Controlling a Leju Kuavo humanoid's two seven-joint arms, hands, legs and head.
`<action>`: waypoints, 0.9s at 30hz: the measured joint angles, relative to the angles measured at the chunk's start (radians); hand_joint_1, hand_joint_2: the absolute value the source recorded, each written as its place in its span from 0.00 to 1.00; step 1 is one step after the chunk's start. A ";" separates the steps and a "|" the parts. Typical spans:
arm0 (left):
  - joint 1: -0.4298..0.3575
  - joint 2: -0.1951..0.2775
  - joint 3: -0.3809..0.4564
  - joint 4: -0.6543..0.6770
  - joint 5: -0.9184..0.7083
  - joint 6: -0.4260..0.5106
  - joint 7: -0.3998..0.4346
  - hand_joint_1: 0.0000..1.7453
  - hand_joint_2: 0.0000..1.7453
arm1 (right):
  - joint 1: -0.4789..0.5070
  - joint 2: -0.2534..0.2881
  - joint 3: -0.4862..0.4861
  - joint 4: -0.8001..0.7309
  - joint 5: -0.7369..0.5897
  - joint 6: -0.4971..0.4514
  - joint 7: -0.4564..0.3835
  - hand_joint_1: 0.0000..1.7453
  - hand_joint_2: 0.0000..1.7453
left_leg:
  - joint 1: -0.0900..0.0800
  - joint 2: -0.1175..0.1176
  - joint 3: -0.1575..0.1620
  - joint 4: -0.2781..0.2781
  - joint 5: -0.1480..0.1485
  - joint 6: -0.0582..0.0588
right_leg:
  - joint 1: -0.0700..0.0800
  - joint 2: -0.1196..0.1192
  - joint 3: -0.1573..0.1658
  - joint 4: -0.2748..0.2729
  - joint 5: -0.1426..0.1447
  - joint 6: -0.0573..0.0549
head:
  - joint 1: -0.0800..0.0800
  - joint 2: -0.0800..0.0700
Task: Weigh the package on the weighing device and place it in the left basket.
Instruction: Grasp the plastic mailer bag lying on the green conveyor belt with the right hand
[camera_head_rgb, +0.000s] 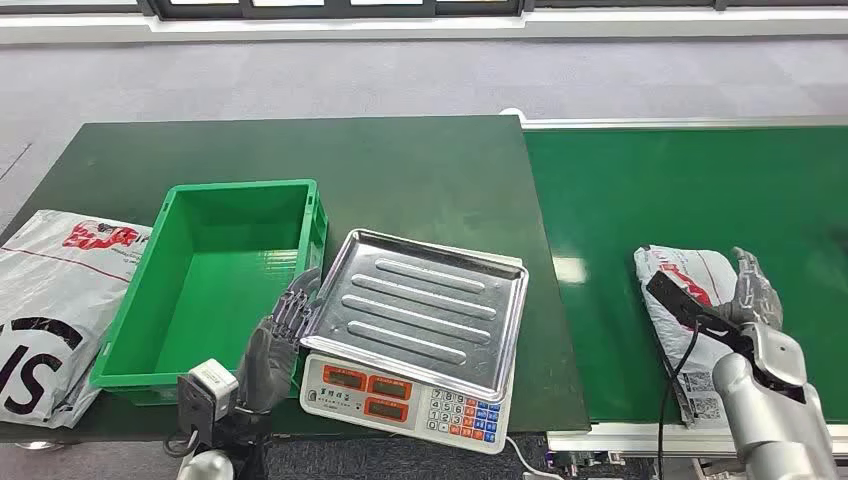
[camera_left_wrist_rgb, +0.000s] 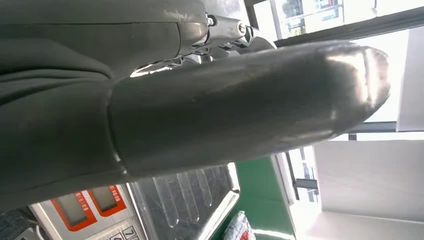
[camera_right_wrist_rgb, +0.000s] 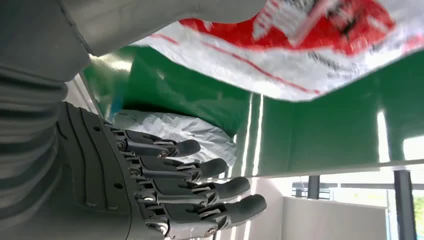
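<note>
Package (camera_head_rgb: 690, 285): soft, slippery poly mailer, likely light; best pinched across an edge.
Right hand (camera_head_rgb: 755, 295): fingers apart, grasping nothing.
Left hand (camera_head_rgb: 280, 345): fingers released, empty.

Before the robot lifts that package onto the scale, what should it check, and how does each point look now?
1. Scale tray bare: ok.
2. Basket empty: ok.
3. Right hand at the package on the belt: ok.
4. Firm grip on package: cannot tell.
5. Left hand clear of tray: not ok, its fingertips sit at the tray's edge.
6. Scale display at zero: cannot tell, too small.
</note>
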 joint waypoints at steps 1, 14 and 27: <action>-0.002 0.000 0.000 0.002 0.000 0.000 0.000 0.00 0.00 | -0.007 0.000 0.001 0.011 -0.001 0.001 0.001 0.00 1.00 | 0.000 -0.001 0.000 0.000 0.000 0.000 | 0.000 0.000 0.000 0.000 0.000 0.000 | 0.000 0.000; -0.068 0.000 0.000 0.068 0.025 -0.012 0.000 0.00 0.00 | 0.036 0.003 0.002 0.106 -0.012 0.079 0.045 0.00 1.00 | 0.000 -0.005 -0.002 0.000 0.001 0.000 | 0.000 -0.004 0.000 0.000 0.000 0.000 | 0.000 0.000; -0.087 0.000 0.001 0.106 0.039 -0.048 0.013 0.00 0.00 | 0.147 0.009 0.010 0.046 0.046 0.249 0.155 0.00 1.00 | 0.000 -0.006 -0.001 0.000 0.000 0.000 | 0.000 -0.004 0.001 0.000 -0.001 0.001 | 0.000 0.000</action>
